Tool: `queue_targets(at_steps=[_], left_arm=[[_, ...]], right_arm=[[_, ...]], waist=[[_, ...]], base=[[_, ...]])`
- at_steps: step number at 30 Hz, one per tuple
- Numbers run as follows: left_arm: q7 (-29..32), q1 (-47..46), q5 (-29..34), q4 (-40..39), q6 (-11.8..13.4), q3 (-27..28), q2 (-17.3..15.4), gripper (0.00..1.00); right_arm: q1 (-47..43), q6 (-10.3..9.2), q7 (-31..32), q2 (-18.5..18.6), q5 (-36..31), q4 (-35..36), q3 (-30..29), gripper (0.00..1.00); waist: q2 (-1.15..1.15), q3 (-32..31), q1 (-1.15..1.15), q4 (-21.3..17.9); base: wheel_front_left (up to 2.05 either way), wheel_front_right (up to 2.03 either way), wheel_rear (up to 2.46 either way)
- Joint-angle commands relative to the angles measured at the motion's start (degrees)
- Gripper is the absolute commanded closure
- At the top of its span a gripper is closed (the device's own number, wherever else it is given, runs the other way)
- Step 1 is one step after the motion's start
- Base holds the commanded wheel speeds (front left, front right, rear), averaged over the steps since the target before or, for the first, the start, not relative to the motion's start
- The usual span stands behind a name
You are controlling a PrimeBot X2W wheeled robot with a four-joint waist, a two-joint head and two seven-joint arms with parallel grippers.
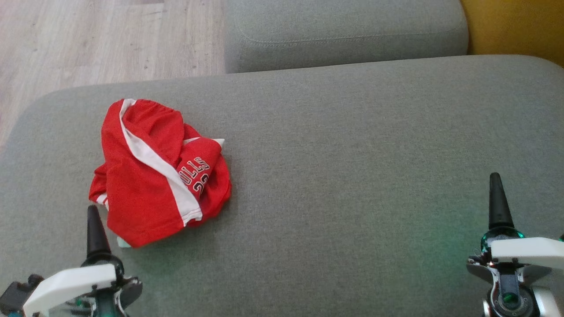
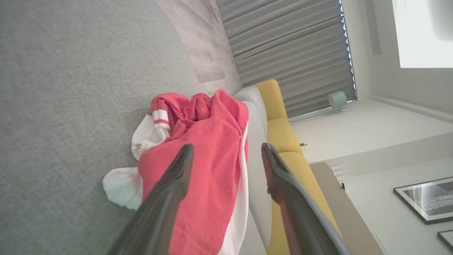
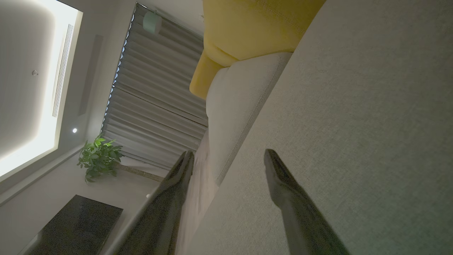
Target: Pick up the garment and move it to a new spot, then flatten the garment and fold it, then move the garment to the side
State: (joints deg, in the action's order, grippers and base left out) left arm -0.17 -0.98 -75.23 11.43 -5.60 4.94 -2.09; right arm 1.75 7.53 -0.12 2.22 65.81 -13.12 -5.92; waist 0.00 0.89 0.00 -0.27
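A crumpled red garment (image 1: 154, 176) with white stripes and white lettering lies on the left part of the grey sofa seat (image 1: 352, 154). My left gripper (image 1: 93, 211) sits at the lower left, its tip just short of the garment's near left edge. In the left wrist view the left gripper (image 2: 227, 147) is open, and the red garment (image 2: 208, 141) bunches up just ahead of its fingers with a white part showing underneath. My right gripper (image 1: 495, 180) hovers over bare seat at the lower right, far from the garment. In the right wrist view, the right gripper (image 3: 229, 153) is open and holds nothing.
A grey back cushion (image 1: 343, 31) runs along the far edge of the seat, with a yellow cushion (image 1: 515, 26) at the far right. Wooden floor (image 1: 88, 39) lies beyond the seat's far left corner. The seat's middle and right are bare fabric.
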Motion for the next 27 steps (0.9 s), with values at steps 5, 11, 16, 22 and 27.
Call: queue_targets(at_steps=[5, 11, 16, 22, 27], left_arm=[[-1.29, -3.15, 6.21, -4.22, 0.68, -1.58, -0.46, 0.00], [-2.14, -3.27, 11.86, -5.31, 1.27, -3.61, -0.48, 0.00], [-2.99, -3.48, 17.48, -5.80, 1.46, -5.38, -0.50, 0.00], [-4.01, -3.71, 24.75, -5.97, 1.31, -7.62, -0.53, 0.00], [-4.86, -3.90, 30.60, -5.54, 1.27, -9.34, -0.56, 0.00]], right_arm=[[3.04, -0.02, -1.44, 0.39, -8.17, 4.41, 1.05, 0.00], [2.85, -0.02, -2.28, 0.41, -14.04, 5.50, 1.97, 0.00], [2.75, -0.02, -3.13, 0.42, -18.76, 6.15, 2.73, 0.00], [2.67, -0.02, -4.14, 0.44, -24.43, 6.54, 3.63, 0.00], [2.65, -0.02, -4.99, 0.46, -29.03, 6.86, 4.32, 0.00]], waist=[[0.00, 0.17, 0.00, 0.01], [0.00, 0.33, 0.00, 0.01], [0.00, 0.48, 0.00, -0.04], [0.00, 0.61, 0.00, -0.09], [0.00, 0.70, 0.00, -0.18]], base=[[0.00, 0.00, 0.00], [0.00, 0.00, 0.00], [0.00, 0.00, 0.00], [0.00, 0.00, 0.00], [0.00, 0.00, 0.00]])
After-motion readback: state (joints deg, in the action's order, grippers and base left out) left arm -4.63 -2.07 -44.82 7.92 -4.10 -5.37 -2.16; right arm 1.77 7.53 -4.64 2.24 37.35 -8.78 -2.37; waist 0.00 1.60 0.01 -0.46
